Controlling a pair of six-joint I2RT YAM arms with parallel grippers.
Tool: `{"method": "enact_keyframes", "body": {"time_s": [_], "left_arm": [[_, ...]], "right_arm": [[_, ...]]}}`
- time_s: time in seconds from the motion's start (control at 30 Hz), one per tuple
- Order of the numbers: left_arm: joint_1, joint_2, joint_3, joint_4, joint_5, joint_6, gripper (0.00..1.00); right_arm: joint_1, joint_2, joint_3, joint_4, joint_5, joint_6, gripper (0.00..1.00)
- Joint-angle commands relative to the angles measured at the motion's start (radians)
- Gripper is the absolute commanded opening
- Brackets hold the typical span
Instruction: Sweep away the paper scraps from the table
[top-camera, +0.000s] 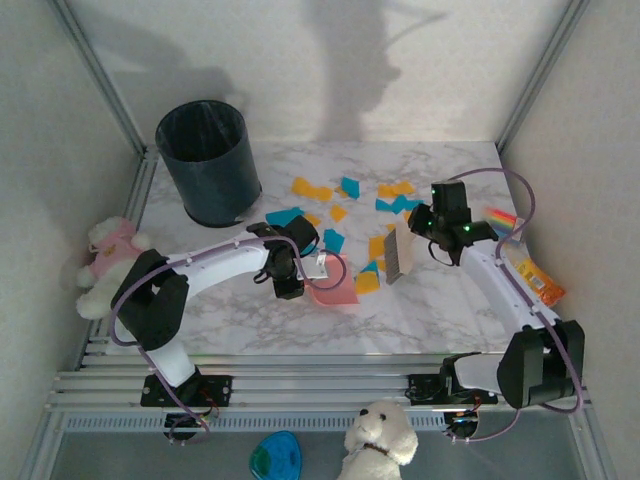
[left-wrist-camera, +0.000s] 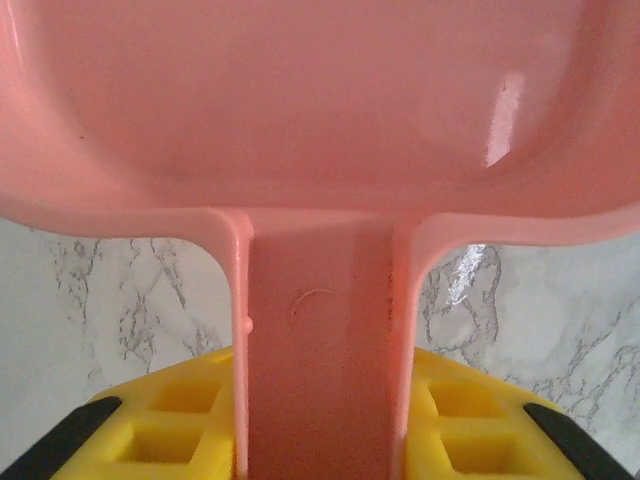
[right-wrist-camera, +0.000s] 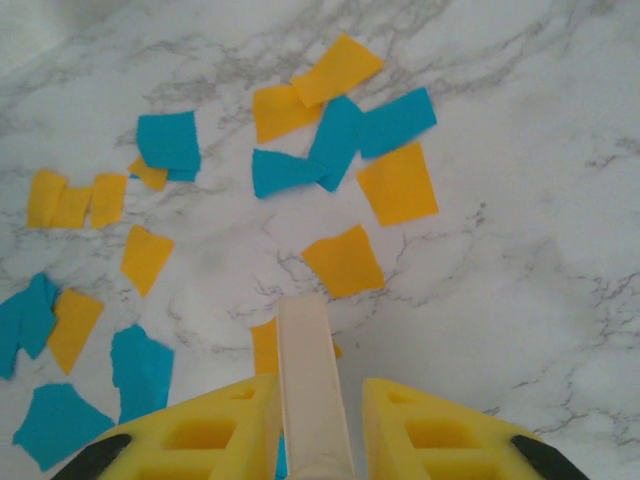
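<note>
Your left gripper (left-wrist-camera: 320, 440) clamps the dustpan (left-wrist-camera: 320, 100), your right gripper (right-wrist-camera: 318, 430) the brush (top-camera: 398, 255); next, drag paper scraps (right-wrist-camera: 342, 262) beside the dustpan into it.

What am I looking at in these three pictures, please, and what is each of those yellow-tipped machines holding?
These are two robot arms bolted to the near edge of a marble-patterned table. The wide picture looks down from above and behind them, with the left arm and the right arm reaching in. The other two come from cameras on the wrists, so each shows its own yellow fingers at the bottom. The left fingers are closed on the handle of a pink dustpan; the right fingers grip the cream handle of what looks like a small brush. Orange and teal paper scraps lie scattered on the table, with a dark bin at its far left corner.
</note>
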Motion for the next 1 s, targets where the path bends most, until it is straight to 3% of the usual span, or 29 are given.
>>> {"method": "enact_keyframes", "body": {"time_s": [0.0, 0.33, 0.6, 0.97], "left_arm": [[-0.013, 0.010, 0.000, -0.048, 0.000, -0.004, 0.00], [-0.030, -0.015, -0.001, -0.105, 0.045, -0.042, 0.00], [-0.032, 0.003, 0.016, -0.140, 0.064, -0.076, 0.00], [-0.035, 0.029, 0.045, -0.147, 0.066, -0.093, 0.00]], "right_arm": [[0.001, -0.044, 0.008, 0.034, -0.012, -0.060, 0.00], [0.015, -0.048, -0.038, 0.248, -0.016, -0.318, 0.00], [0.068, -0.002, -0.076, 0.369, 0.050, -0.528, 0.00], [0.126, 0.093, -0.066, 0.427, 0.127, -0.642, 0.00]]}}
